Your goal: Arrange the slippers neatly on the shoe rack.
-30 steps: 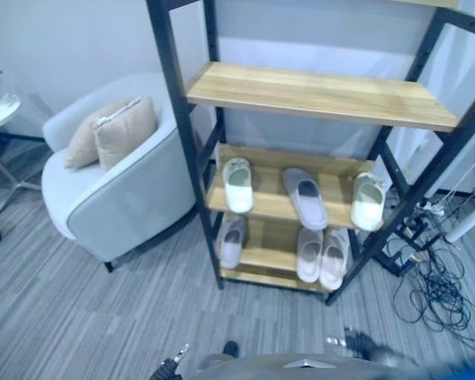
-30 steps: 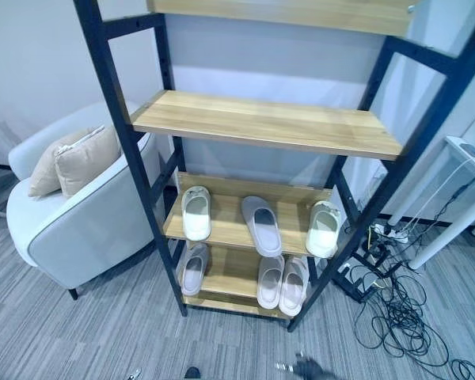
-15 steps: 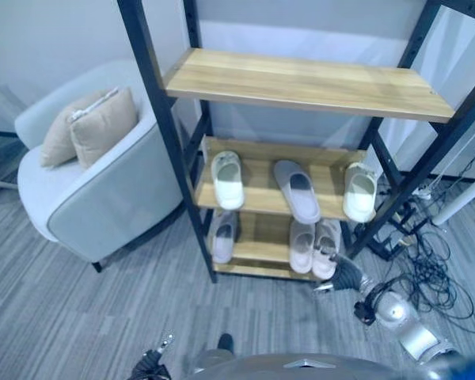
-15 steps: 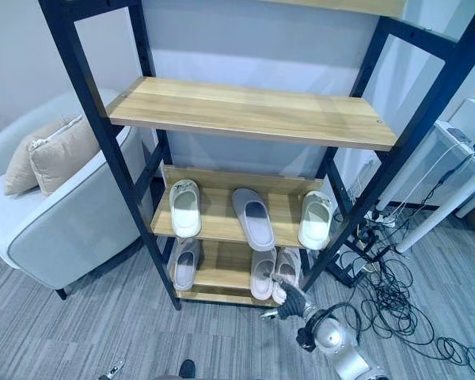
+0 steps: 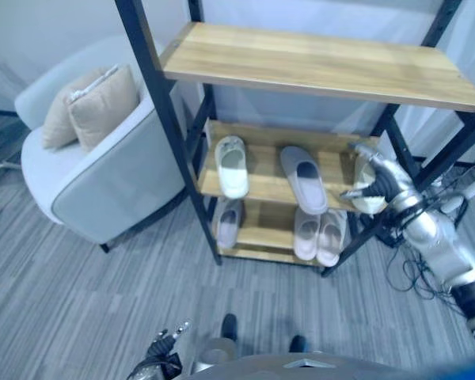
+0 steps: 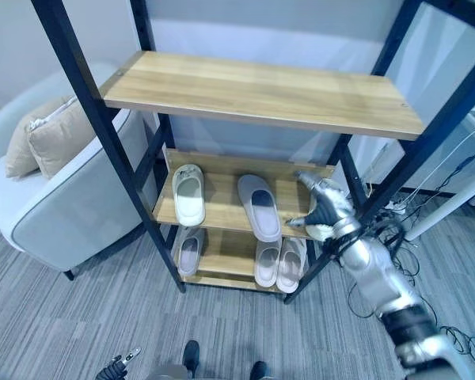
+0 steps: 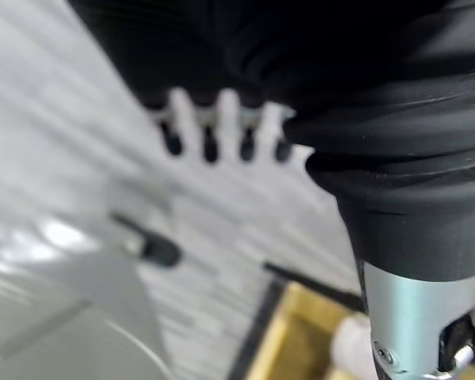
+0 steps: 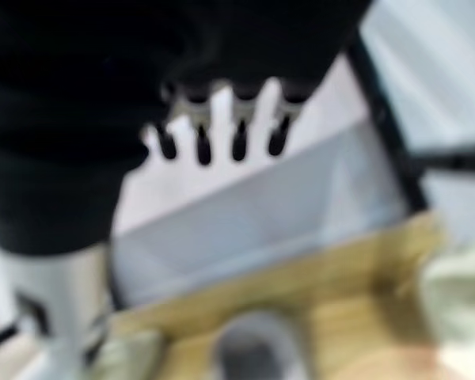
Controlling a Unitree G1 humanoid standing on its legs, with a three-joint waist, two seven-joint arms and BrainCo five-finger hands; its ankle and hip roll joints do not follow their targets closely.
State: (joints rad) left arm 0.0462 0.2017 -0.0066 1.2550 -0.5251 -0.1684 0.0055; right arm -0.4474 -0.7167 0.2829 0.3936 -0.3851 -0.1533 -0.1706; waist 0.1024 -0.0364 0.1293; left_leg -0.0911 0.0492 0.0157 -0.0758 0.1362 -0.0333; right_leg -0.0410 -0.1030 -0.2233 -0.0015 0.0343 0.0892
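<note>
- Up comes the right hand (image 5: 378,184) from low by the floor half a second ago; now it sits right of centre, level with the middle shelf of the shoe rack (image 5: 317,65).
- Reaching step, by my read: it is closing on the grey slipper in the middle of that shelf, touching or just short, hard to call.
- Fingers spread and relaxed, nothing held.
- Grey slipper (image 5: 304,177) lies askew mid-shelf, white slipper (image 5: 232,165) to its left; more slippers on the bottom shelf.
- Next call: curl round the grey slipper and straighten it.
- Left hand (image 5: 163,356) idles at bottom edge, fingers loose.
</note>
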